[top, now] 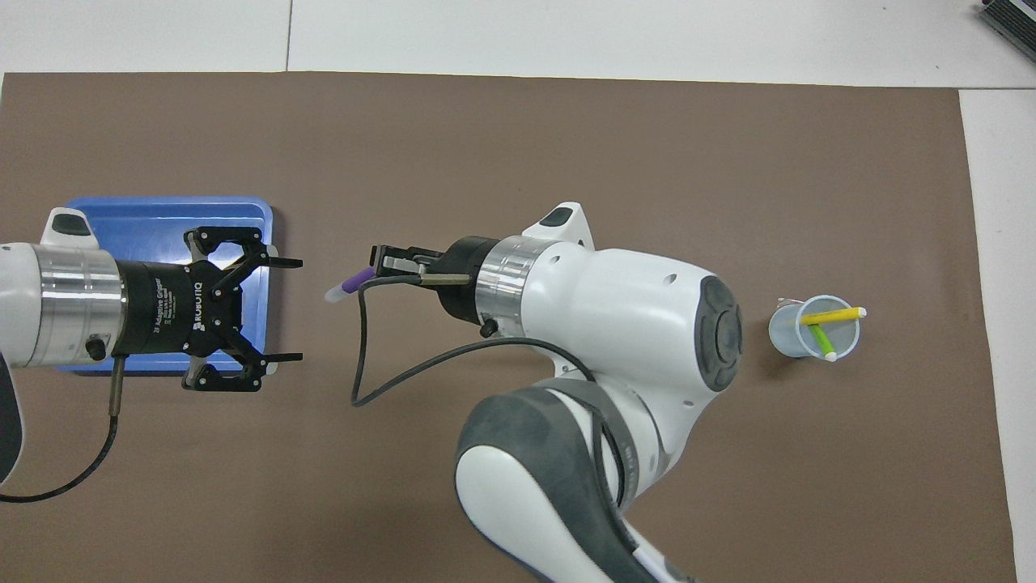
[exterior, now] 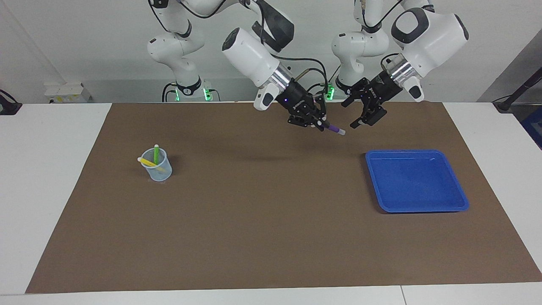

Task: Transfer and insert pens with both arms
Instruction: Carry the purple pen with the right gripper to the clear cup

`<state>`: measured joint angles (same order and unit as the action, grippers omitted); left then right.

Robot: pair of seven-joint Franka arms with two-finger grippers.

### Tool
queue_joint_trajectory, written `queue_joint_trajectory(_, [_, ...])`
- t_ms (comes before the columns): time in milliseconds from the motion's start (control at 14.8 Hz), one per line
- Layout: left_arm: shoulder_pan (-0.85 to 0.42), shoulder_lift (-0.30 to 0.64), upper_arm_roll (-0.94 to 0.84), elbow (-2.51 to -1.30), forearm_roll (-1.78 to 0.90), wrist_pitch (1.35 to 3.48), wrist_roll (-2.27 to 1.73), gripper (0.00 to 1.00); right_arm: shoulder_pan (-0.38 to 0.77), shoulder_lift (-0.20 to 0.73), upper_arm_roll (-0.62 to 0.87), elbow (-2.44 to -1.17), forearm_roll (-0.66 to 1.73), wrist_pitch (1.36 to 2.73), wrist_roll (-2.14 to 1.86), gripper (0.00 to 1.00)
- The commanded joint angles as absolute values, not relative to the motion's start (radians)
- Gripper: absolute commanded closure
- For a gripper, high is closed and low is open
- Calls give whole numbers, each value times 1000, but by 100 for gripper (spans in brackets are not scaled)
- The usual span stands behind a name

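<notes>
Right claw (exterior: 322, 125) gripping purple pen (exterior: 334, 128) over brown mat (exterior: 262, 212), left claw (top: 283, 309) gaping wide over blue tray (exterior: 417, 182) edge, nothing standing between.

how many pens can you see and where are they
3. The green pen and the yellow pen stand in the clear cup toward the right arm's end of the table. The purple pen is held in the right gripper, over the brown mat.
</notes>
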<state>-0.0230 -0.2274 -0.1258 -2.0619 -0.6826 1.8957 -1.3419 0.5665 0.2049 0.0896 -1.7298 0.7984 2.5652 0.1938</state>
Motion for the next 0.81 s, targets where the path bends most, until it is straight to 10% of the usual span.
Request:
queue_joint_trajectory(0, [-28, -259, -107, -2088, -545, 1827, -1076, 0, 461, 166, 97, -1746, 734, 2417, 65, 100])
queue_joint_trajectory(743, [103, -239, -104, -2016, -132, 1755, -273, 0, 97, 6, 97, -1721, 67, 1780, -367, 100])
